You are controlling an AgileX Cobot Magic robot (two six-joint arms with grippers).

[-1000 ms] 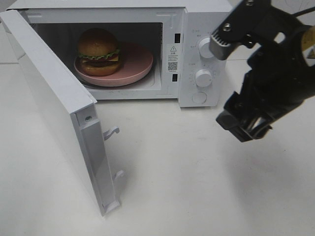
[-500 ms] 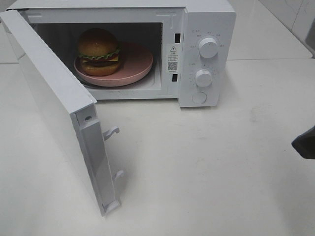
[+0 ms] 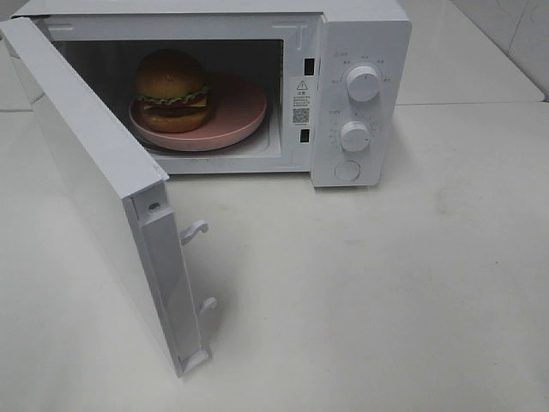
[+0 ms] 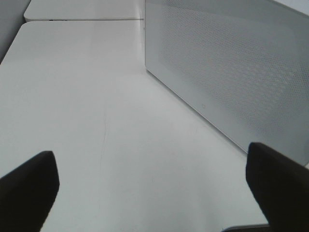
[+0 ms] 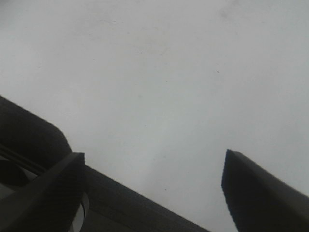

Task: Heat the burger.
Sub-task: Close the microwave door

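The burger [image 3: 171, 88] sits on the left part of a pink plate [image 3: 242, 110] inside the white microwave [image 3: 364, 34]. The microwave's door [image 3: 86, 163] stands wide open, swung out to the left. Neither gripper shows in the exterior high view. In the left wrist view my left gripper [image 4: 154, 193] is open, with nothing between its dark fingertips [image 4: 29, 183]; it hangs over bare table beside the outer face of the door [image 4: 231, 72]. In the right wrist view my right gripper [image 5: 154, 188] is open and empty above plain white table.
Two round knobs [image 3: 363, 83] [image 3: 354, 136] and a round button [image 3: 346, 171] line the microwave's right panel. Two latch hooks [image 3: 196, 230] stick out from the door's edge. The white table [image 3: 386, 292] stretches in front of and to the right of the microwave.
The right arm, which hung in front of the microwave's right side, has pulled away to the right and left the exterior high view. The burger, plate and door have not moved.
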